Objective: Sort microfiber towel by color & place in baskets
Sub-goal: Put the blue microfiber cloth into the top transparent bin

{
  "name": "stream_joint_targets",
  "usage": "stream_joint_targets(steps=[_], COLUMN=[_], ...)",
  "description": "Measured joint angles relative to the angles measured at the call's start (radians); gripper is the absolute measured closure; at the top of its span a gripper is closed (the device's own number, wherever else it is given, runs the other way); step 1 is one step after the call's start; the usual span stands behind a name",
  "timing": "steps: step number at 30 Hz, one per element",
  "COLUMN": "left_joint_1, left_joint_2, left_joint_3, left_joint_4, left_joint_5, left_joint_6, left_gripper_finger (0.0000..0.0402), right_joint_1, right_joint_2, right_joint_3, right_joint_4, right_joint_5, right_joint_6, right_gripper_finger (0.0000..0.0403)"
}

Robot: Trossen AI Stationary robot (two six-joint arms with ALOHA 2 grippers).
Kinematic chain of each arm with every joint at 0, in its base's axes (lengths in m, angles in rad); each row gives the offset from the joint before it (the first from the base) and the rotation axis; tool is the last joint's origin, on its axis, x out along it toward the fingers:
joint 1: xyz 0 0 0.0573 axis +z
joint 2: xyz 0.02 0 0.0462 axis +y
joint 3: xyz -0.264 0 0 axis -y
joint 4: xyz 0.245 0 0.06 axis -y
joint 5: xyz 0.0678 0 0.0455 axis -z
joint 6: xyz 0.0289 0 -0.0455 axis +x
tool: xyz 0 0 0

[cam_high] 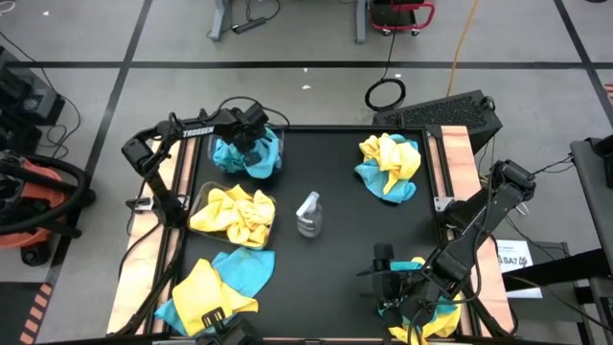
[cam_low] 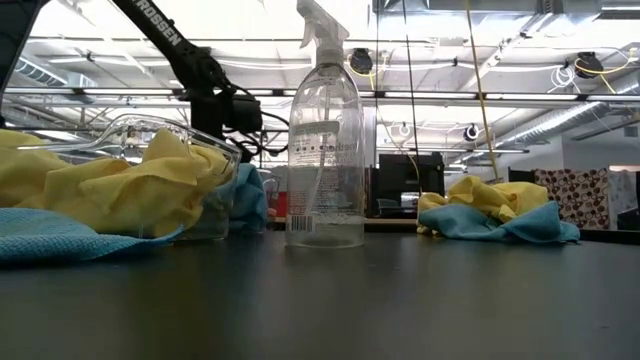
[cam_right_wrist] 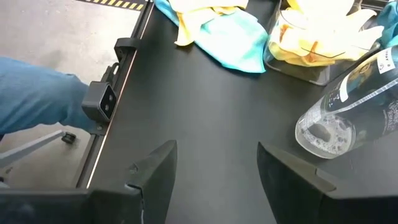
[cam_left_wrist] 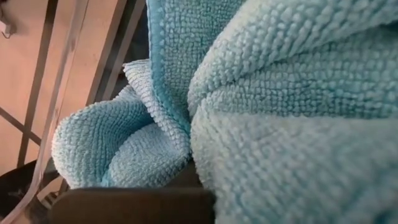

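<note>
High view: left gripper (cam_high: 251,137) sits right over the teal towel (cam_high: 247,156) bunched in the far-left basket (cam_high: 279,141), fingers clenched; left wrist view is filled with that teal pile (cam_left_wrist: 261,112) pressed against the camera, so the fingers are down in the cloth, but whether they pinch a fold cannot be told. Just nearer sits the second basket (cam_high: 199,203), holding yellow towels (cam_high: 235,215), touching or just beside the teal one. Right gripper (cam_high: 385,271) hovers at the near right of the counter (cam_high: 335,163), fingers released and empty; right wrist view shows bare counter between the fingers (cam_right_wrist: 155,174). Unsorted work: mixed yellow/teal heap (cam_high: 388,165) at far right, another mixed heap (cam_high: 218,283) near left, and a small mixed heap (cam_high: 426,316) just under the right arm. Spray bottle (cam_high: 308,213) stands mid-counter between both arms. Key relation, as a judgement: the right arm is nearest the heap at its own wrist and the far-right heap; the near-left heap lies closer to the left arm, just beside the yellow basket.
</note>
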Motion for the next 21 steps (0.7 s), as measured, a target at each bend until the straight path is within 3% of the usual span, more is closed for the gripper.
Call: stream_joint_targets(steps=[4,10,16,21], left_joint_1=[-0.002,-0.022,-0.048,-0.061], left_joint_2=[-0.021,-0.110,-0.256,-0.384], left_joint_3=[-0.001,-0.002,-0.002,-0.002], left_joint_4=[-0.022,-0.051,-0.054,-0.071], left_joint_5=[-0.001,-0.001,-0.001,-0.001], left_joint_6=[-0.010,-0.010,-0.008,-0.005], left_gripper_finger=[0.0367,0.0290,0.0226,0.0201], right_joint_1=[0.000,0.000,0.000,0.000], right_joint_2=[0.000,0.000,0.000,0.000], right_joint_3=[0.000,0.000,0.000,0.000], right_joint_4=[0.000,-0.001,-0.001,0.000], right_joint_5=[0.000,0.000,0.000,0.000], right_joint_6=[0.000,-0.010,-0.022,-0.029], right_gripper_finger=[0.0188,0.0188,0.0188,0.0188])
